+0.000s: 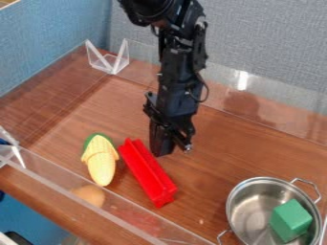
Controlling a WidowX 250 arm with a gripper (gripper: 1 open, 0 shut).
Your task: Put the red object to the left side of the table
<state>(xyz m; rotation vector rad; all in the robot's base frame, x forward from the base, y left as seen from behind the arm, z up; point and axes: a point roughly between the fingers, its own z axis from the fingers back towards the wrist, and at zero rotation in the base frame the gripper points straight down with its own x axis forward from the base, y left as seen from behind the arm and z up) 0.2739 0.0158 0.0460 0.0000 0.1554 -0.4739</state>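
Red block point(149, 174) just below the tool point(166, 150) in view.

Block point(149, 173) lying on worktop point(128, 107), near its front wall point(121, 209). Toy corn point(98, 159) just left of block. Rounded item point(90, 195) in front of corn, by the same wall. Pot point(255, 198) right of block, apart from it; cube point(292, 219) inside pot. Pronged stand point(109, 58) at back left, well behind corn. Arm point(183, 57) reaching in from behind, its hand point(163, 151) behind block.
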